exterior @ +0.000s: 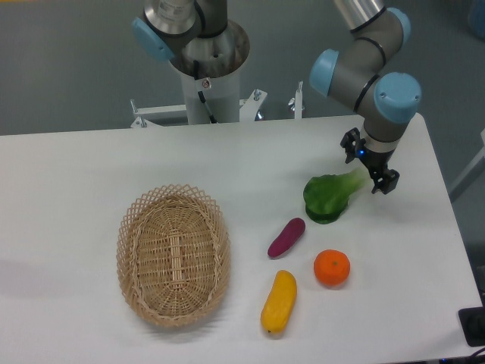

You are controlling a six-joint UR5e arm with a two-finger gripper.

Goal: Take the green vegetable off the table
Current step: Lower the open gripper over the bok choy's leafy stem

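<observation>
The green vegetable (327, 197) lies on the white table (91, 167) at the right, dark leaves toward the lower left and pale stem pointing up right. My gripper (370, 169) is open and hangs right over the stem end, one finger (349, 147) at the upper left of the stem and the other at the lower right. The stem tip sits between the fingers. The vegetable rests on the table.
A purple eggplant (286, 236), an orange (332, 268) and a yellow oblong fruit (279, 302) lie just below the vegetable. A wicker basket (173, 253) stands at the left. The robot base column (208, 68) is at the back. The table's right edge is close to the gripper.
</observation>
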